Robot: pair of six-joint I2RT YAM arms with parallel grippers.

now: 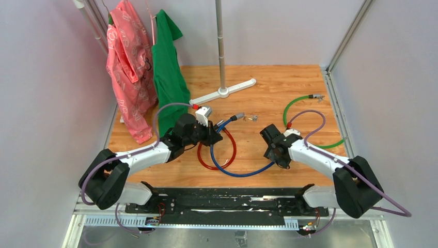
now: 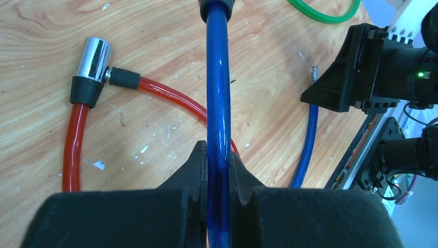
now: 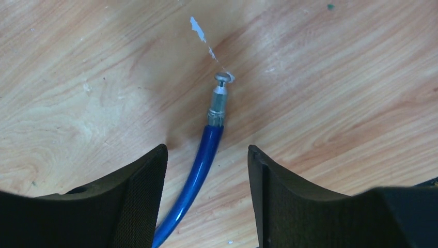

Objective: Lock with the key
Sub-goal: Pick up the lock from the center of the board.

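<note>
My left gripper (image 2: pixel 218 151) is shut on the blue cable (image 2: pixel 217 77), which runs straight up between its fingers; in the top view this gripper (image 1: pixel 215 135) sits just left of the cable's grey lock head (image 1: pixel 238 117). A tiny silvery key (image 1: pixel 252 118) sticks out of the end of that head. My right gripper (image 3: pixel 206 149) hovers open over the blue cable's other end. That end's metal plug (image 3: pixel 220 95) lies on the table just ahead of the fingertips, touching neither of them.
A red cable (image 2: pixel 72 150) with a chrome lock head (image 2: pixel 94 58) loops under the blue one. A green cable (image 1: pixel 294 106) curves at the right rear. A stand's white base (image 1: pixel 223 93) and hanging pink and green clothes (image 1: pixel 168 77) fill the back left.
</note>
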